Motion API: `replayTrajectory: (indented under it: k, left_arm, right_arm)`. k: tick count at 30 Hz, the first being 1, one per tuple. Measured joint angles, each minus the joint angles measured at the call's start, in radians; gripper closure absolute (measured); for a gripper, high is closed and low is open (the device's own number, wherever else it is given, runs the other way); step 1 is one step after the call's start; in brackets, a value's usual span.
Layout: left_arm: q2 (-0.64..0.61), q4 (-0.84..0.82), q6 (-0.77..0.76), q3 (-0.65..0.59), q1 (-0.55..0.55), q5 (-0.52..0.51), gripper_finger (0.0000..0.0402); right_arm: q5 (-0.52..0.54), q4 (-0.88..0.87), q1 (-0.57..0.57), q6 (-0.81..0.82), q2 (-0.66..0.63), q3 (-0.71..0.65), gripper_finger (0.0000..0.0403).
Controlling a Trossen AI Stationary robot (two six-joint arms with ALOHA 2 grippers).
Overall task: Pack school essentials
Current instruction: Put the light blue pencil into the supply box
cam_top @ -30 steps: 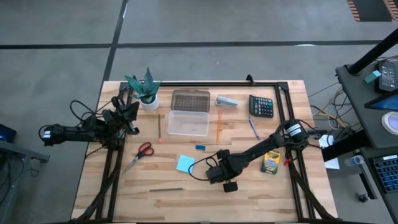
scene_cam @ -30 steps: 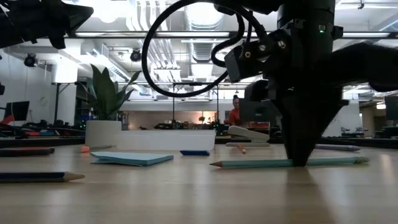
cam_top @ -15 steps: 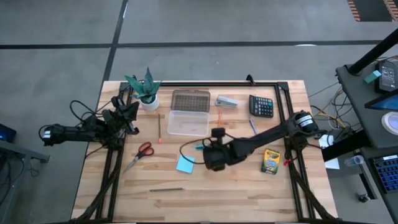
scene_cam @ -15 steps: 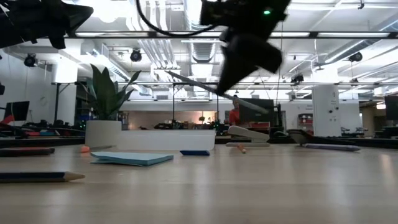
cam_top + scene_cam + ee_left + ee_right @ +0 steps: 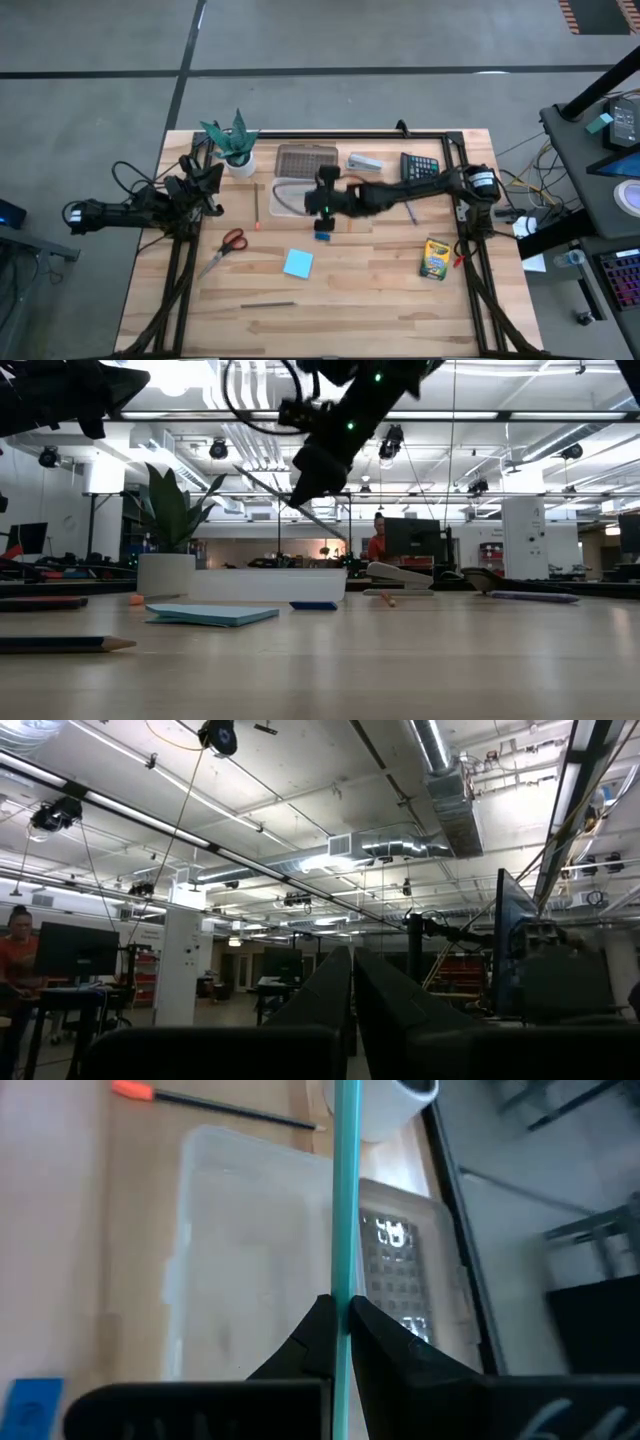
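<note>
My right gripper (image 5: pixel 322 200) is shut on a thin teal pencil (image 5: pixel 345 1190) and hangs above the clear plastic box (image 5: pixel 300 197) at the table's far middle. The low view shows the gripper (image 5: pixel 312 468) high up, with the pencil (image 5: pixel 300 510) slanting below it. Flat on the table lie the red-handled scissors (image 5: pixel 231 241), light-blue notepad (image 5: pixel 297 263), blue eraser (image 5: pixel 322 236), crayon box (image 5: pixel 434 258), grey pencil (image 5: pixel 268 304), blue pen (image 5: pixel 408 207) and an orange-tipped pencil (image 5: pixel 256 205). My left gripper (image 5: pixel 207 185) waits, shut, at the left edge. My right gripper pinches the teal pencil's shaft (image 5: pixel 342 1285) between its two fingertips. The pencil runs on ahead of the fingers, out over the clear box. It is lifted clear of the table and slants in the low view.
The box's ribbed lid (image 5: pixel 306 160) lies open behind it. A grey stapler (image 5: pixel 365 162), a black calculator (image 5: pixel 420 170) and a potted plant (image 5: pixel 235 145) stand along the far side. A black frame rail (image 5: pixel 465 200) runs down the table's right side.
My right gripper has lifted the teal pencil off the table near the crayon box. It has carried the pencil up and toward the far left, turning as it went, and now hangs over the clear box. The pencil went from lying flat to slanting in the air.
</note>
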Motion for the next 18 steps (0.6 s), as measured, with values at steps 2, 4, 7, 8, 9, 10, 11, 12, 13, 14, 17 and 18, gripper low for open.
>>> replayTrajectory:
  k: [2, 4, 7, 8, 9, 10, 11, 12, 13, 14, 17, 18]
  left_arm:
    - [0.000, 0.000, 0.000, 0.000, 0.000, 0.000, 0.0402]
    - [0.000, 0.000, 0.000, 0.000, 0.000, -0.005, 0.0402]
    - [0.000, 0.000, 0.000, 0.000, 0.000, -0.016, 0.0402]
    - [0.000, 0.000, 0.001, 0.000, 0.000, -0.016, 0.0402]
    - [0.000, 0.000, 0.001, 0.000, 0.000, -0.016, 0.0402]
    - [0.000, 0.000, 0.000, 0.000, 0.000, -0.016, 0.0402]
    - [0.000, 0.000, 0.000, 0.000, 0.000, -0.016, 0.0402]
    - [0.000, 0.000, 0.001, 0.000, 0.000, -0.016, 0.0402]
    - [0.000, 0.000, 0.001, 0.000, 0.000, -0.016, 0.0402]
    - [0.000, 0.000, 0.001, 0.000, 0.000, -0.016, 0.0402]
    - [0.000, 0.002, 0.001, 0.000, 0.000, -0.016, 0.0402]
    - [0.000, 0.002, 0.001, 0.000, 0.000, -0.016, 0.0402]
  right_arm:
    - [-0.074, 0.007, -0.043, 0.004, 0.000, 0.000, 0.0390]
    - [-0.140, 0.025, -0.077, 0.004, 0.000, 0.000, 0.0390]
    - [-0.209, 0.077, -0.111, -0.004, 0.000, 0.000, 0.0390]
    - [-0.221, 0.089, -0.119, -0.007, 0.000, 0.000, 0.0390]
    - [-0.230, 0.099, -0.125, -0.011, 0.000, 0.000, 0.0390]
    - [-0.237, 0.103, -0.131, -0.015, 0.000, 0.000, 0.0390]
    - [-0.240, 0.102, -0.135, -0.017, 0.000, 0.000, 0.0390]
    - [-0.241, 0.103, -0.137, -0.015, 0.000, 0.000, 0.0390]
    - [-0.241, 0.109, -0.138, -0.014, 0.006, 0.000, 0.0390]
    - [-0.242, 0.121, -0.138, -0.014, 0.011, 0.000, 0.0390]
    - [-0.243, 0.134, -0.136, -0.019, 0.040, 0.000, 0.0390]
    - [-0.243, 0.138, -0.136, -0.021, 0.051, 0.000, 0.0390]
